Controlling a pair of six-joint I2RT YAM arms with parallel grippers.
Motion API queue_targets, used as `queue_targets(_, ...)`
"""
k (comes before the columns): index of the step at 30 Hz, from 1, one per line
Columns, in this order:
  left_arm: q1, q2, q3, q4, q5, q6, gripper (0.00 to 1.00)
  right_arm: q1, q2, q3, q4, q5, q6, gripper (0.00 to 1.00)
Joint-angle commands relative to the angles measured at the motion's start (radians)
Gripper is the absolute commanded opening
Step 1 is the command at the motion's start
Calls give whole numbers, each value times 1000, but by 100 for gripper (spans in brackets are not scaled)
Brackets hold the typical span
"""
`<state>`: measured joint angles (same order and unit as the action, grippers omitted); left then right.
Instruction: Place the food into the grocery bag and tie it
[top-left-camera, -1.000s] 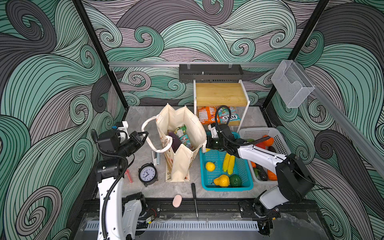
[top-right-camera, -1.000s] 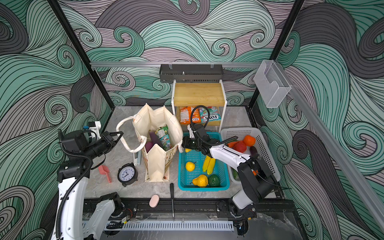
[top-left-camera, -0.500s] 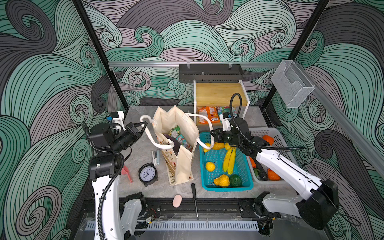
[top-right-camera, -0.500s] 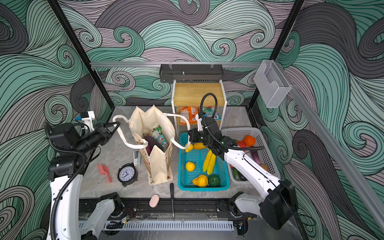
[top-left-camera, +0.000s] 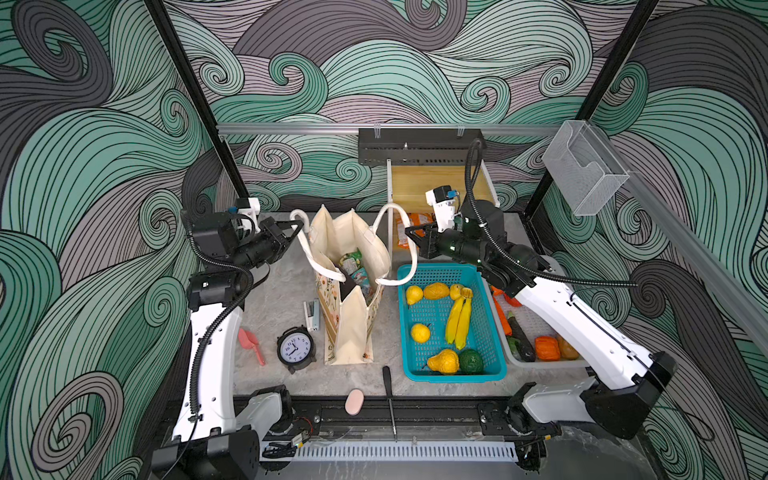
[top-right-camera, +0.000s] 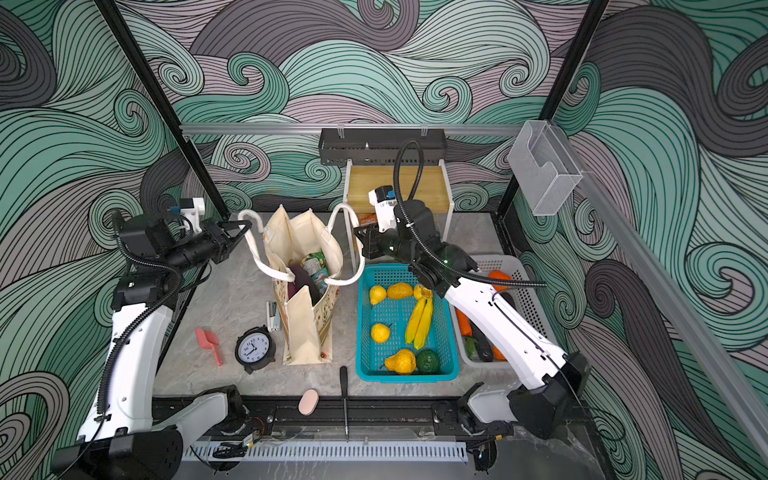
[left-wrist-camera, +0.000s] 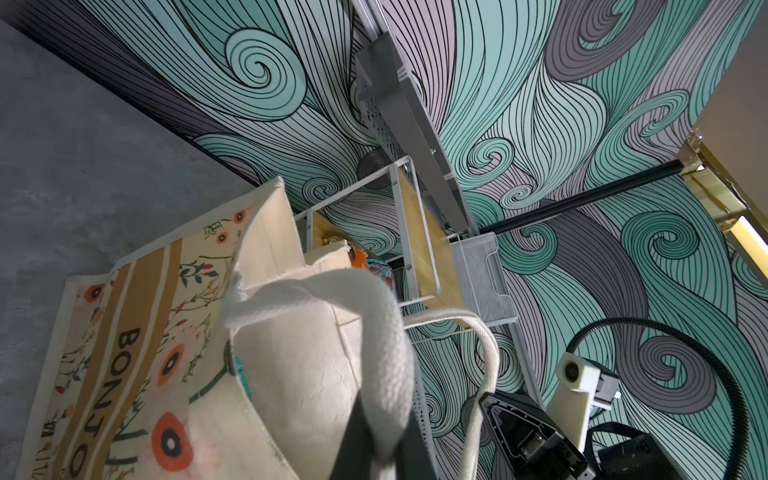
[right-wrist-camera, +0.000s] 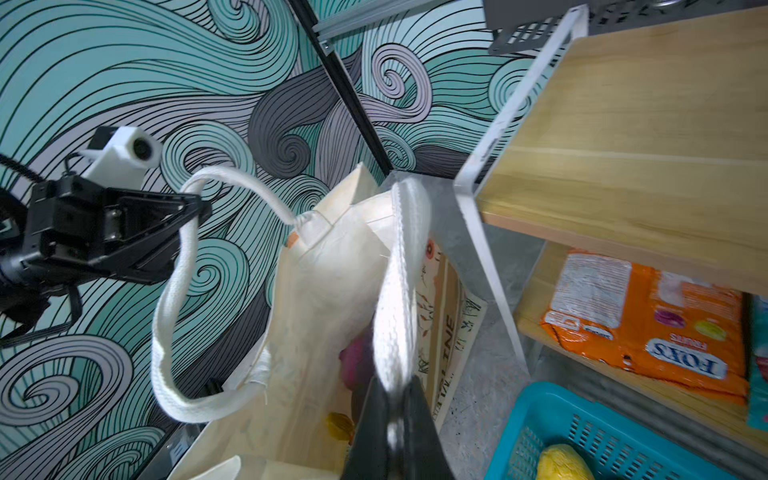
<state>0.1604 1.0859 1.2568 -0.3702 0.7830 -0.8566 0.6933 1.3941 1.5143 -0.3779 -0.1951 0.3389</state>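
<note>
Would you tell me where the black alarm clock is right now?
In both top views the alarm clock stands near the front, between the pink scoop and the grocery bag.

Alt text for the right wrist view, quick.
The right end effector is shut on one white handle of the open grocery bag; opposite, the left end effector grips the other handle. A wooden shelf holding an orange snack packet stands beside it.

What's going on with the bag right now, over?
Left tool shut on left strap handle. Right tool shut on right strap handle. Tote standing open, snack packets inside. Nothing blocking.
</note>
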Motion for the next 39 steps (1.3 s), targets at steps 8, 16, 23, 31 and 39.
queue_targets(8,-131,60,112,63,14,6,6,100,149,105,85,-138,-12,0)
queue_targets(16,-220,130,201,-26,-4,87,6,124,267,129,162,-259,29,0)
queue_targets(23,-273,186,310,-111,-59,148,7,129,288,93,242,-284,46,0)
queue_targets(31,-327,271,396,-252,-140,244,24,126,304,11,459,-425,145,0)
queue_targets(39,-351,295,547,-472,-339,400,37,126,296,-58,538,-393,186,0)
